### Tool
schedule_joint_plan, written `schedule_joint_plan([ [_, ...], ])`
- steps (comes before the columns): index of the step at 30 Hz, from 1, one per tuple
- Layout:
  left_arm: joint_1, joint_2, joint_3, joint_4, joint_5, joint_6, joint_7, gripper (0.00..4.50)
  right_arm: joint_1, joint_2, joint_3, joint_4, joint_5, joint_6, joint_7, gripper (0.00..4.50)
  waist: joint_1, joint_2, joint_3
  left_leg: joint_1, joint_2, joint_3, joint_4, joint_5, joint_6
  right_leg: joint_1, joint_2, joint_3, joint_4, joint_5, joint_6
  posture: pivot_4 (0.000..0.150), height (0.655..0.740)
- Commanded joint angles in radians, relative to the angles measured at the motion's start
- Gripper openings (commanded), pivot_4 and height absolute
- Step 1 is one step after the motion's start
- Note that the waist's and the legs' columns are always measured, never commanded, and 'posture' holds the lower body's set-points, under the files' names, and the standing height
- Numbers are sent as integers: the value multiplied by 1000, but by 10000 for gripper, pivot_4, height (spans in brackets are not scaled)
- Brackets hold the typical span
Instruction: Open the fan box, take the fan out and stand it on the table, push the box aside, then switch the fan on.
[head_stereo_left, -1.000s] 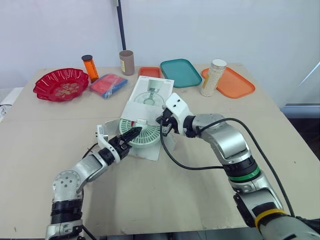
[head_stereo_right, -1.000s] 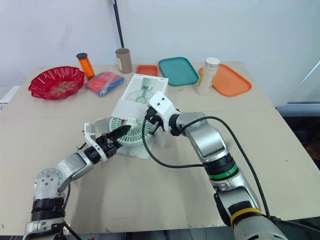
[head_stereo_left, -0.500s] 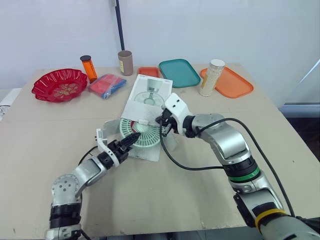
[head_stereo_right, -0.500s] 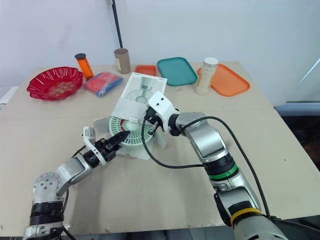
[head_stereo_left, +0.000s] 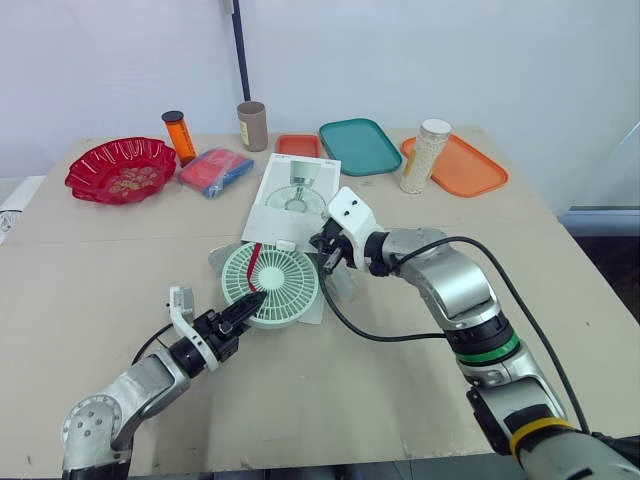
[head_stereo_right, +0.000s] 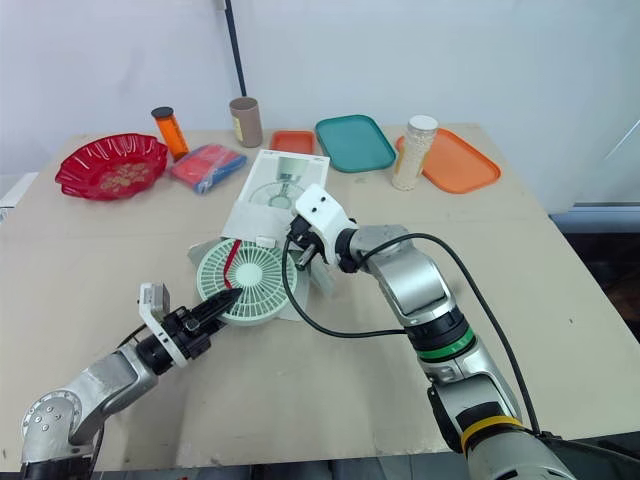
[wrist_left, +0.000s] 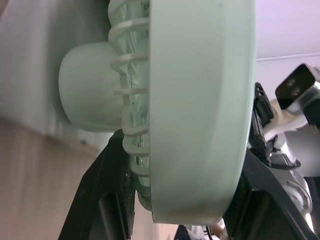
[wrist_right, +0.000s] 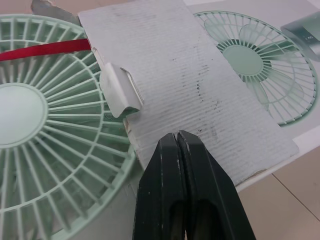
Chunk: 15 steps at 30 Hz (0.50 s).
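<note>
On the table (head_stereo_left: 400, 385), my left end effector (head_stereo_left: 248, 303) clamps the seemingly light fan (head_stereo_left: 275, 280) by its rim; right end effector (wrist_right: 178, 136) closed.

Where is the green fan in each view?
Left eye view: fan mid-table, at the open box's near end.
Right eye view: same place.
Left wrist view: its rim, edge-on, between the jaws of the left gripper.
Right wrist view: its grille, beside the box flap.
Shared landmark: the right gripper, next to the fan.
</note>
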Motion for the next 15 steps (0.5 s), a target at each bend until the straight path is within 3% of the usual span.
schedule_joint_plan([
  [1,38,19,-11,-30,-59,-42,75,16757,1,-4,10,1,-6,7,0,0,0,0,0,0,0,0,0,0,0,0,0,0,0,0,0,1500,7400],
  [15,139,136,-42,-66,-131,-84,48,16757,-10,-4,12,7,-4,1,5,0,-1,0,0,2,0,2,-2,0,0,1,1,1,0,0,0,1500,7400],
])
